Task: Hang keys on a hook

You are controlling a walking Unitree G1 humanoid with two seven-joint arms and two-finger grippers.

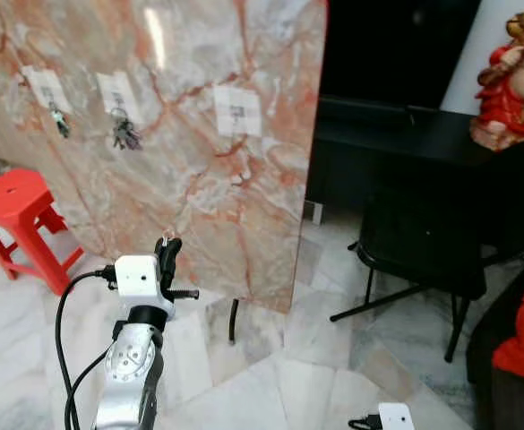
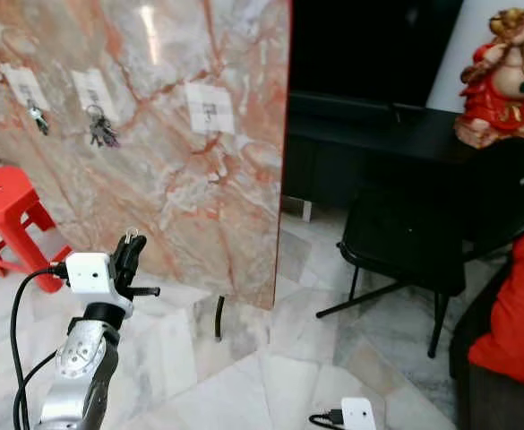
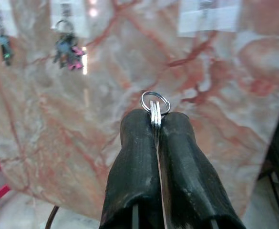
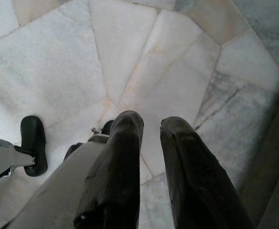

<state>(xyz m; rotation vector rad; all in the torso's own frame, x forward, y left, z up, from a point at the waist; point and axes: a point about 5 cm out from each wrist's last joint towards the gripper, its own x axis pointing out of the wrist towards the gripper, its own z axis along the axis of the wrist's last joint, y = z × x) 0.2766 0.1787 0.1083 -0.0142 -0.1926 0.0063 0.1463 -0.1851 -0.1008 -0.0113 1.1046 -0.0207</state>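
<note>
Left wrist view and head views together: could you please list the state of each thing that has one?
Left tool: shut on key ring.
Key ring: pinched upright, not yet hung.
Right tool: open, hanging over floor.
Rightmost hook: bare.
Middle hook: holds key bunch.
Leftmost hook: holds keys.

The keys (image 3: 155, 110) are lying mostly hidden between the left gripper's (image 3: 156, 125) closed jaws; the hooks (image 1: 237, 112) are showing too small to distinguish.
</note>
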